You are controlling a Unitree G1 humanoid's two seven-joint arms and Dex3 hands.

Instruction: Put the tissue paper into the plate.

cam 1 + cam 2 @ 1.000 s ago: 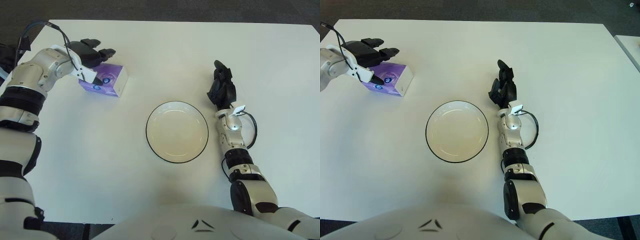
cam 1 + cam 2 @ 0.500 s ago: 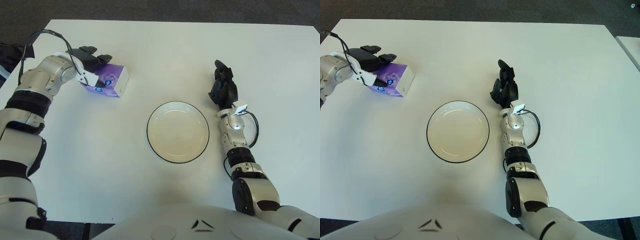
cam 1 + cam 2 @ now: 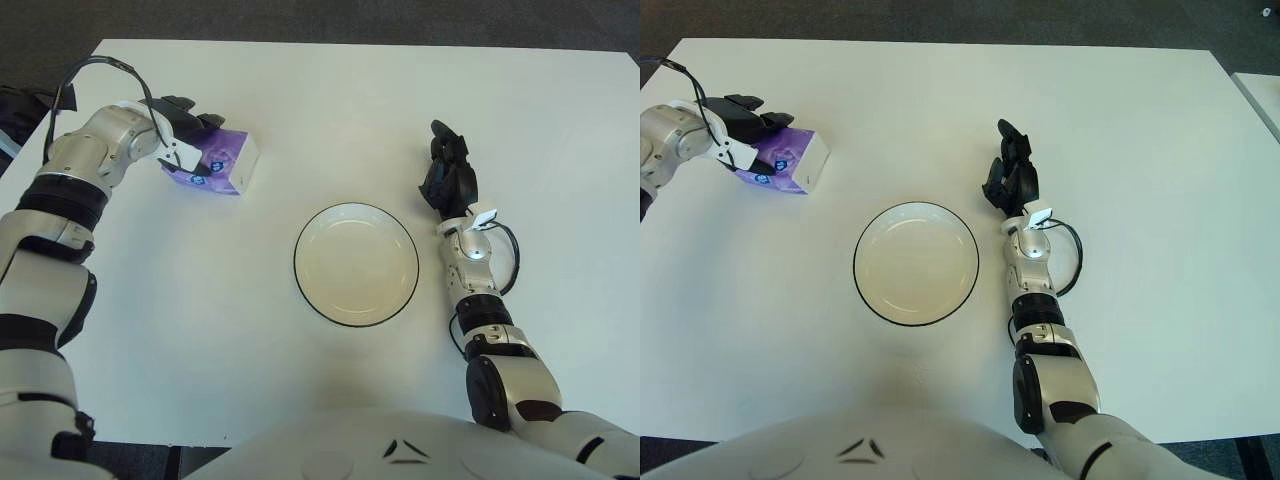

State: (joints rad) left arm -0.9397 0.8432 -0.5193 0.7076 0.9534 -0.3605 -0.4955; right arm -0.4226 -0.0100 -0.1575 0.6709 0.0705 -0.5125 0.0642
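Left hand on the tissue pack at upper left, plate waiting mid-frame.

I see my left hand (image 3: 185, 125) in the upper left of the frame, its dark fingers (image 3: 205, 121) draped over the top and near side of the purple tissue pack (image 3: 217, 163), which lies flat on the white table (image 3: 330, 100); I cannot tell whether the grip has closed on it. The plate (image 3: 355, 264), white with a dark rim, sits near the centre, well apart from the pack. My right hand (image 3: 447, 178) rests just right of the plate, fingers loosely together, holding nothing.
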